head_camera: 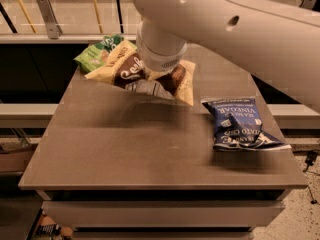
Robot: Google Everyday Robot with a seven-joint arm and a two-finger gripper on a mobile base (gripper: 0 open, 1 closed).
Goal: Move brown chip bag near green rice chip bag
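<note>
The end effector [159, 75], tucked under the wrist at upper centre, looks to be pinching the brown chip bag [129, 73] clear of the desk [150, 154], with the bag's long axis slanting to the upper left, where its tip meets the green rice chip bag [93, 59].

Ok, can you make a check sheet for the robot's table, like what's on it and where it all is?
Surface: grey-brown table, flat top.
Job's things: brown chip bag at the back, under the end effector; a shadow below suggests it is lifted. Green rice chip bag at the back left corner; the brown bag's corner overlaps it in this view.
Clutter: dark blue chip bag on the right, apart from the others.
Grippers: end effector at the brown bag's middle, mostly hidden by the white arm.
Cables: maybe a dark lead on the floor, right.
Surroundings: railing posts behind the table.
</note>
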